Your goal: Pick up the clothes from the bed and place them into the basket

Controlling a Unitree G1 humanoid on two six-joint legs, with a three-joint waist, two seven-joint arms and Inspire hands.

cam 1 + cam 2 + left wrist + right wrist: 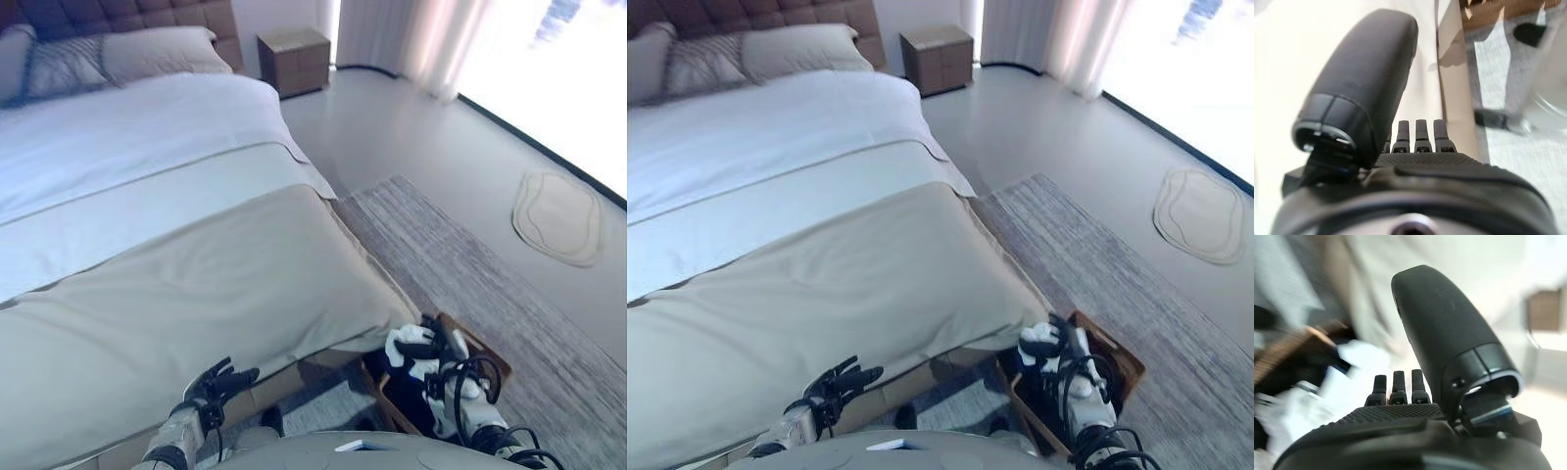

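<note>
The bed (pixel 186 284) has a beige cover and a white sheet, and I see no clothes lying on it. A brown basket (pixel 487 354) stands on the rug at the bed's near right corner, with white clothes (pixel 1349 364) inside. My right hand (pixel 443 345) hovers just over the basket with straight fingers (pixel 1396 384), holding nothing. My left hand (pixel 217 384) is over the bed's near edge, fingers spread and empty; it also shows in the left wrist view (pixel 1420 134).
Pillows (pixel 147 54) lie at the headboard. A brown nightstand (pixel 294 59) stands beyond the bed. A grey striped rug (pixel 470 264) runs along the bed's right side, and a small beige mat (pixel 556 217) lies near the bright window and curtains (pixel 411 39).
</note>
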